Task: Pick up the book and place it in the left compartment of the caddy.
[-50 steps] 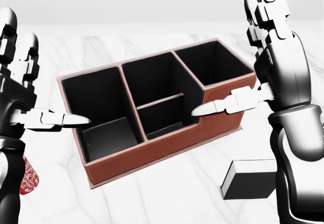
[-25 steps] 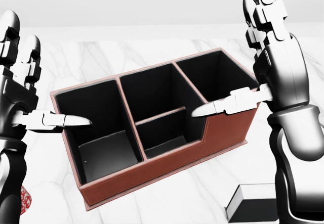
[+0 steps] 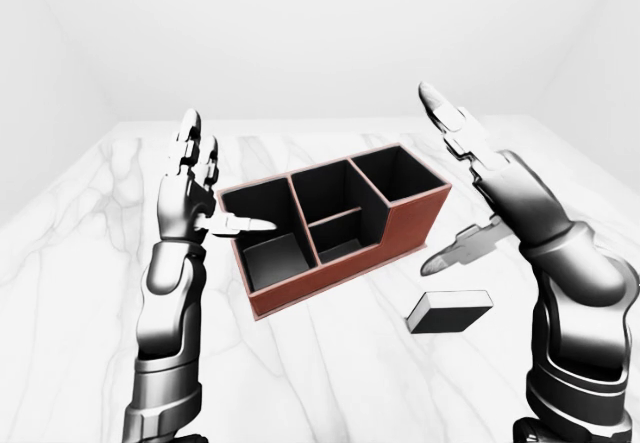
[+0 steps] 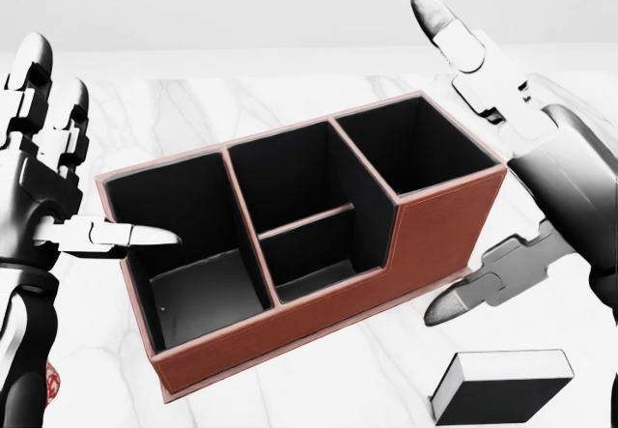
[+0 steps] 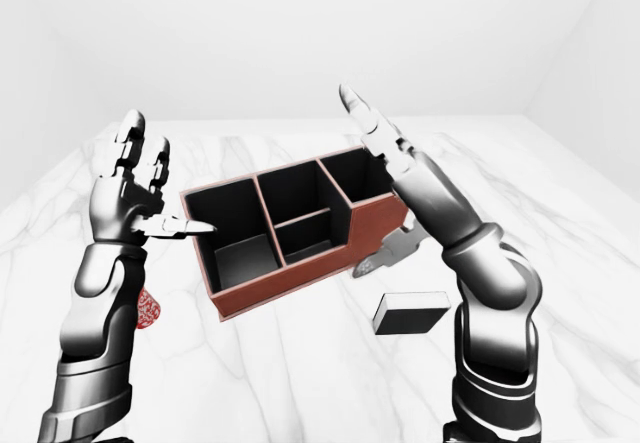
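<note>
Holding my right hand (image 4: 502, 157) wide open and empty, I see the book (image 4: 502, 385) standing on its long edge just below it, beside the caddy (image 4: 425, 244).

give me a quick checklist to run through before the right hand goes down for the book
1. Book in view, standing on its long edge on the marble table: ok.
2. Right hand open, holding nothing: ok.
3. Right hand over the book: not ok, it is raised above and beside it, with a gap.
4. Left compartment of the caddy empty: ok.
5. Left hand out of the way: not ok, its thumb reaches over the left compartment's rim.
6. Book's cover side: cannot tell.
</note>
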